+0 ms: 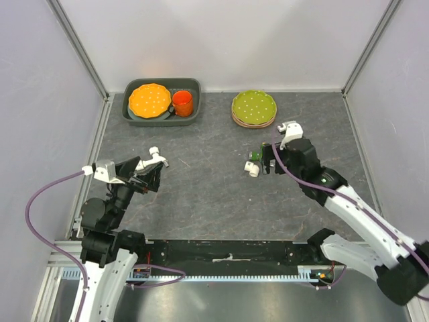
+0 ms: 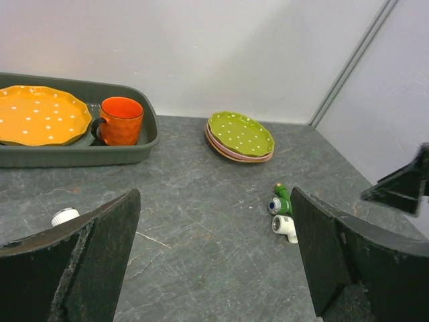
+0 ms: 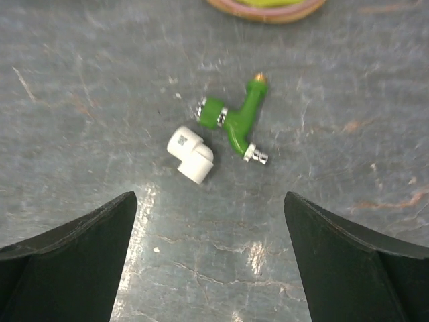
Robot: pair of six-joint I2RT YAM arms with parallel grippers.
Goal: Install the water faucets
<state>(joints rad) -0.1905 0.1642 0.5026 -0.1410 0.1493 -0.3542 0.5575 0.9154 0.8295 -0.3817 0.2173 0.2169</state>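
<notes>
Pale walls [image 1: 221,40] close in a grey, veined worktop [image 1: 201,194]. At the upper left of the overhead view sits a dark tray [image 1: 161,121] holding an orange dotted plate [image 1: 149,99], with an orange mug [image 1: 182,102] at the plate's right edge. Lower down on the left, my left gripper [image 1: 153,176] hangs released, its jaws spread wide with nothing between them. The white faucet [image 1: 155,155] lies on the worktop just beside its far finger; from my left wrist only a round white end of it peeks past that finger. Right of centre, near the back edge, a stack of plates with a green dotted one on top rests on the bare surface. Below them in the frame the green faucet [image 3: 234,121] lies flat, with a white end piece [image 3: 191,155] just beside its lower left; whether they touch I cannot tell. My right gripper [image 3: 209,208] hovers over the pair, jaws wide apart, grasping nothing.
</notes>
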